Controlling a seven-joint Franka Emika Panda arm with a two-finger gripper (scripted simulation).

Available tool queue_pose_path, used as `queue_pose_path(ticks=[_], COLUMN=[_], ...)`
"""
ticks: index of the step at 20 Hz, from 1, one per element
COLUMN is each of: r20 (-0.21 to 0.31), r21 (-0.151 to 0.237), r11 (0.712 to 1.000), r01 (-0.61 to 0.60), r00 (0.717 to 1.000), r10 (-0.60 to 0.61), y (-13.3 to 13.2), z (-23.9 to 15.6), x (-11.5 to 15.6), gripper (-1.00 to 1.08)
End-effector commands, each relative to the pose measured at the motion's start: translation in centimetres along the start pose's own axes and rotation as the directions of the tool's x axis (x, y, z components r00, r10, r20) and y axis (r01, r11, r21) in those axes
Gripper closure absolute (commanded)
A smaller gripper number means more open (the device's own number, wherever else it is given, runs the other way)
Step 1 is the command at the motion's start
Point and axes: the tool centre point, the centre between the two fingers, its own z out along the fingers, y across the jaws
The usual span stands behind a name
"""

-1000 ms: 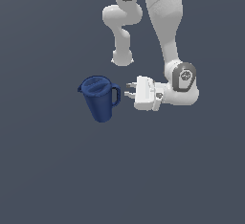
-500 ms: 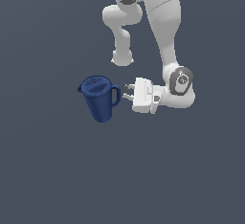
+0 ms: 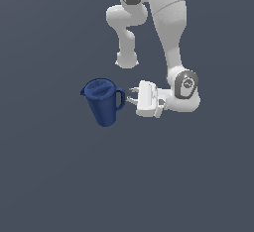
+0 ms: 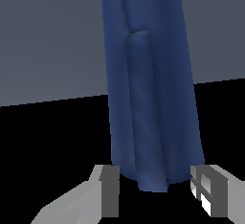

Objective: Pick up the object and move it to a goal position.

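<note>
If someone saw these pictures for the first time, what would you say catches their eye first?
Most striking is the dark blue pitcher, standing alone on the plain grey floor left of centre in the exterior view, handle toward the arm. Next is the white robot arm reaching down from the top, its gripper turned sideways at the handle. In the wrist view the pitcher fills the frame, with the two open fingers either side of it.
</note>
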Motion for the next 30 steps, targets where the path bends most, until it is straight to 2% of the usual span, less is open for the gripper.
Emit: queue_pose_path(ticks=[1,8,9,22,30], r20=[0.001,0.003,0.003,0.002,0.002], r21=[0.001,-0.001,-0.001,-0.002,-0.001], r11=[1.000,1.000,1.000,1.000,1.000], r01=[0.000,0.002,0.002,0.002,0.003], r00=[1.000,1.000,1.000,1.000,1.000], r10=[0.000,-0.002,-0.002,-0.002,-0.003], y=[0.0,-0.1,-0.1,-0.3,-2.2], z=[0.8,2.4,2.4,2.0,-1.7], x=[0.0,0.1,0.1,0.0,-0.7], gripper=[-0.20,-0.20,1.08,1.08,1.08])
